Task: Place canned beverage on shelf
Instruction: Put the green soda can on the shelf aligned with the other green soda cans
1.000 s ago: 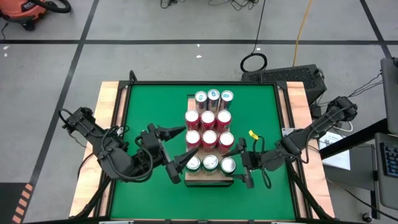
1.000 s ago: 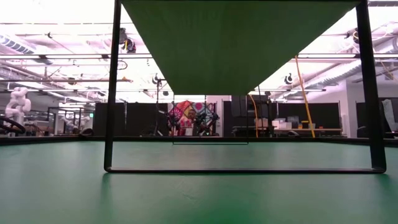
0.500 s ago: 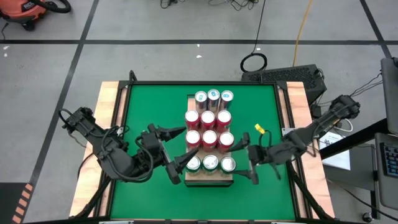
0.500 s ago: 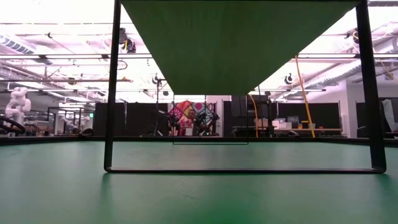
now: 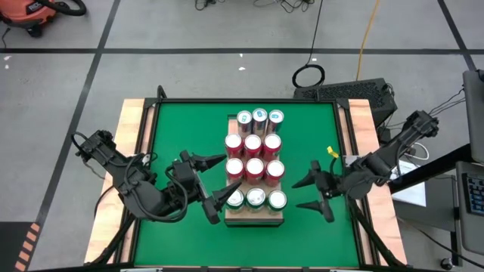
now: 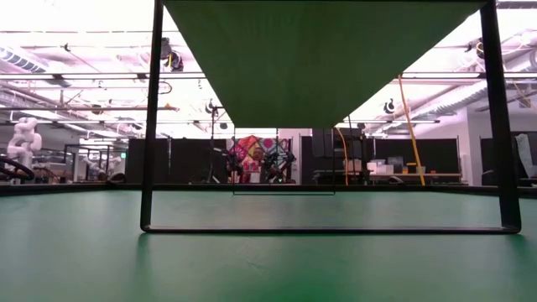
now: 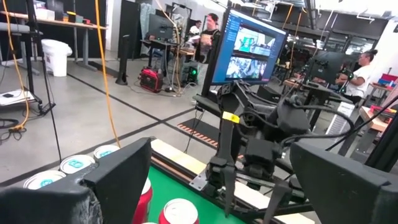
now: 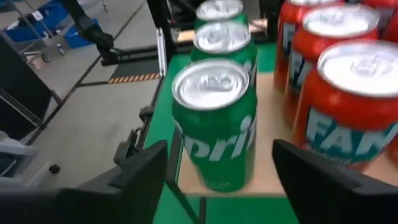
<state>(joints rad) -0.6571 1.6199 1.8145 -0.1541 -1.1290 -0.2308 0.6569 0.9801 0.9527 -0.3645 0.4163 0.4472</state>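
I see my right tool [image 5: 312, 195] has backed away from the green can [image 5: 277, 200] at the shelf's [image 5: 255, 217] near right corner, so that can now stands placed and released. Its fingers gape empty over the green surface [image 5: 189, 136]. My left tool [image 5: 221, 187] sits spread wide by the shelf's near left corner, holding nothing. The green can [image 8: 217, 118] reads "Sprite"; the red cans [image 8: 357, 102] show "FAN", likely Fanta.

grey floor [image 5: 189, 68], black tape lines [image 5: 227, 51]
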